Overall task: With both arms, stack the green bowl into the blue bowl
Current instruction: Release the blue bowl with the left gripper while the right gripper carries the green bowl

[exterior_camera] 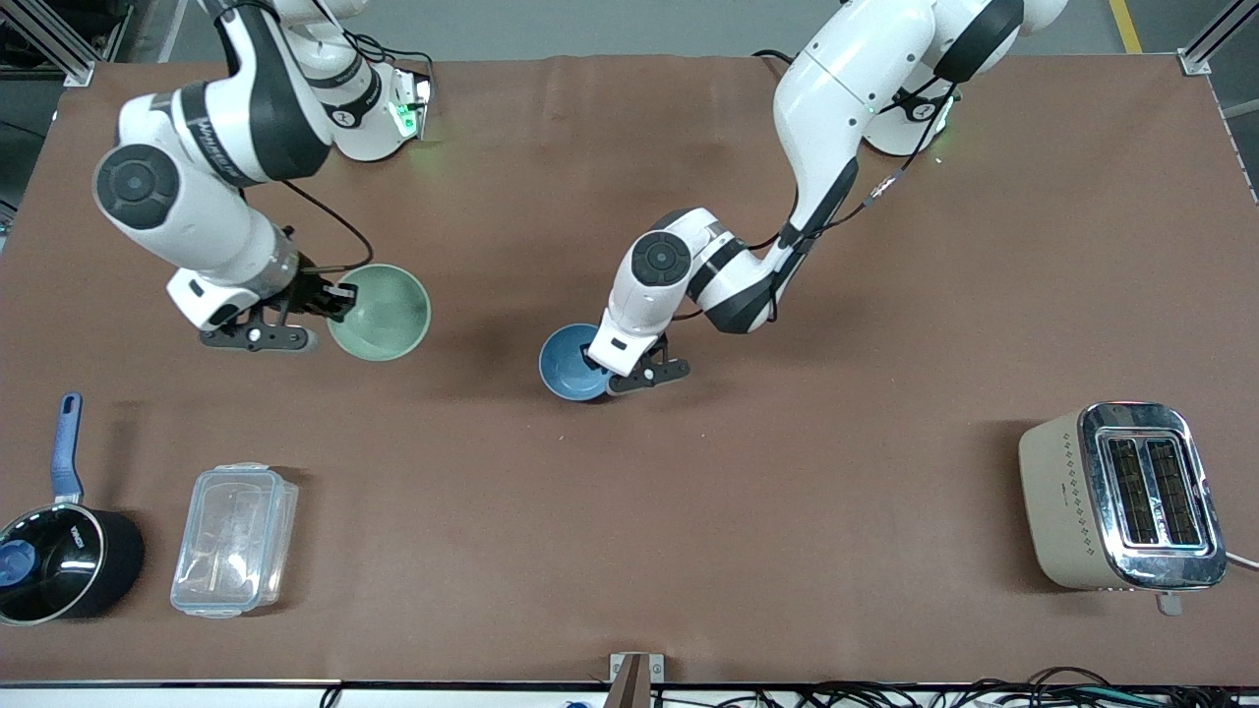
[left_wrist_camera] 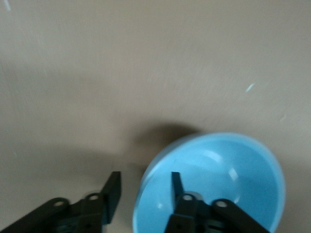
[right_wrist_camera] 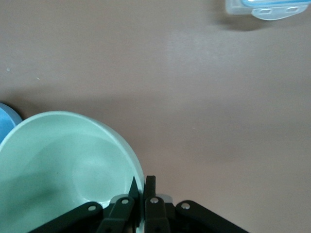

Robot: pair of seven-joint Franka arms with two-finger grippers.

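My right fingers [right_wrist_camera: 140, 188] pinch the green bowl's [exterior_camera: 382, 311] rim, lifted over the surface [exterior_camera: 787, 472]; my left fingers [left_wrist_camera: 145, 190] straddle the blue bowl's [exterior_camera: 570, 362] rim mid-surface, now opening.

The left hand [exterior_camera: 612, 366] hides part of the blue bowl's [exterior_camera: 569, 362] rim in the front view.

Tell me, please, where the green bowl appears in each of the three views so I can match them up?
Front view: the green bowl is held by its rim in the right gripper, toward the right arm's end.
Left wrist view: not in it; only the blue bowl shows.
Right wrist view: it fills a lower corner, its rim pinched between the fingers.
Shared landmark: the blue bowl, seen in all three.
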